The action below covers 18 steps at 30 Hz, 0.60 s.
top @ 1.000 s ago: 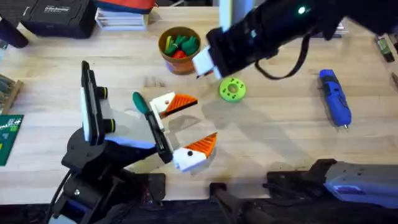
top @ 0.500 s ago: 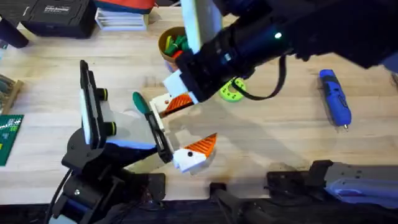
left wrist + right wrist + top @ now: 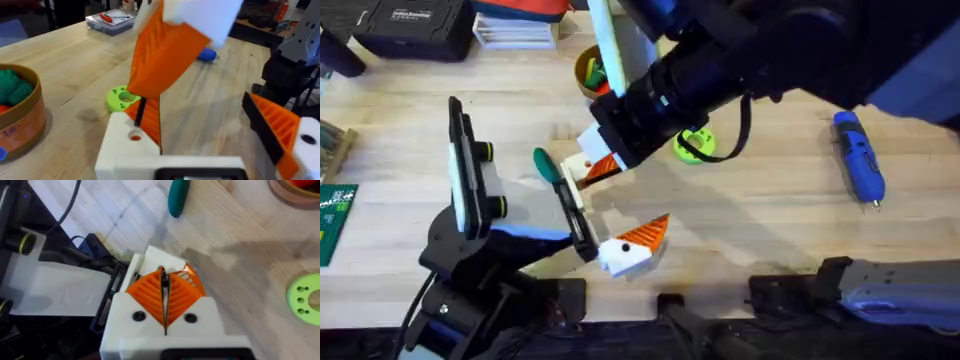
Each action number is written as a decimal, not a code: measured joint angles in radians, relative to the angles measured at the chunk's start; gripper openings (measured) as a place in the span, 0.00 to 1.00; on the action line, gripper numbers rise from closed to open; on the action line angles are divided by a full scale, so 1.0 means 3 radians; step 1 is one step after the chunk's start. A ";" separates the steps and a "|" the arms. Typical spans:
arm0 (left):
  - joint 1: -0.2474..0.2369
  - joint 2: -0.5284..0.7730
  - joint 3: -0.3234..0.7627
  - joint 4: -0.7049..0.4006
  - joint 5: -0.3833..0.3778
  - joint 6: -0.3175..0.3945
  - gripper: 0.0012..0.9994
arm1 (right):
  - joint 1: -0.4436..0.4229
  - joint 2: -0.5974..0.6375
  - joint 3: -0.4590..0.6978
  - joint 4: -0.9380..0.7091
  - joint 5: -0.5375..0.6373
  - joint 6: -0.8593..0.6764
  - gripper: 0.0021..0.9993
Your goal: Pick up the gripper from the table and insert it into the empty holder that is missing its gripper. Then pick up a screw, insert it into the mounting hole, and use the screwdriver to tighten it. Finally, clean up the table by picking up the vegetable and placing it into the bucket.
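Observation:
My left gripper (image 3: 638, 195) stands open on the table. The orange wedge gripper (image 3: 612, 166) sits on the white holder (image 3: 122, 152) that forms its far finger. A small mounting hole (image 3: 135, 136) shows in that holder. My right gripper (image 3: 164, 302) reaches across and hangs just above the hole, shut on a thin black screw (image 3: 141, 107). The blue screwdriver (image 3: 858, 156) lies at the right. A lime-green disc (image 3: 692, 148) lies beside the orange-brown bucket (image 3: 588, 78), and my right arm covers part of both.
The green vegetable (image 3: 548, 165) lies by the left arm's far finger. Dark green and red toy pieces (image 3: 12, 85) fill the bucket. A black case (image 3: 410, 25) and stacked books (image 3: 520, 28) line the far edge. A green card (image 3: 335, 220) lies at the left edge.
My right arm has swung left and down, from beside the lime-green disc to just over the left arm's far finger. The left arm has not moved.

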<state>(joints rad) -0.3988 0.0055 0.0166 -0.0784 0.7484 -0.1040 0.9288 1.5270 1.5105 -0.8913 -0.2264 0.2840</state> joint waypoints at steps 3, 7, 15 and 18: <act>0.0000 0.0000 0.0000 0.0000 0.0001 0.0000 0.99 | 0.0017 0.0021 0.0000 0.0005 0.0000 0.0000 0.00; 0.0000 -0.0001 0.0000 0.0000 0.0001 -0.0001 0.99 | 0.0037 0.0087 0.0000 0.0016 -0.0001 0.0000 0.00; 0.0000 0.0000 0.0000 -0.0001 0.0000 -0.0001 0.99 | 0.0039 0.0110 0.0000 0.0086 0.0000 -0.0001 0.00; 0.0000 0.0000 0.0000 -0.0001 0.0000 -0.0001 0.99 | 0.0038 0.0110 0.0000 0.0085 0.0000 0.0000 0.00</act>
<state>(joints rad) -0.3988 0.0055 0.0166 -0.0786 0.7483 -0.1041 0.9401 1.5600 1.5105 -0.8658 -0.2264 0.2840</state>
